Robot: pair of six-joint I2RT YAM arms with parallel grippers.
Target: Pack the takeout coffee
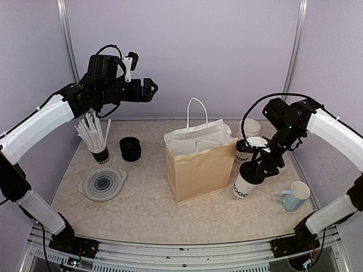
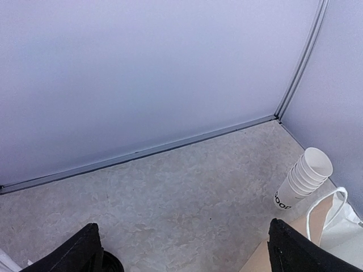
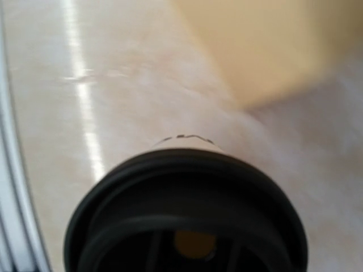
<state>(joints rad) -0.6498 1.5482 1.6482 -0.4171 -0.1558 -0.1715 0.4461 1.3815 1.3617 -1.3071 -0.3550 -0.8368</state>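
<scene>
One takeout coffee cup (image 1: 244, 186), white with a black lid and black lettering, is tilted just right of the brown paper bag (image 1: 199, 161). My right gripper (image 1: 257, 171) is shut on its lidded top. The black lid (image 3: 187, 209) fills the bottom of the right wrist view and hides the fingers. A stack of lidless white cups stands behind it, partly hidden by the gripper. My left gripper (image 1: 149, 89) is raised high at the back left, open and empty; it also shows in the left wrist view (image 2: 187, 258).
The stack of lidless white cups (image 1: 249, 127) (image 2: 303, 178) stands at the back right. A light blue mug (image 1: 295, 196) is at the front right. On the left are a cup of straws (image 1: 95, 136), stacked black lids (image 1: 130, 148) and a clear round lid (image 1: 102, 182).
</scene>
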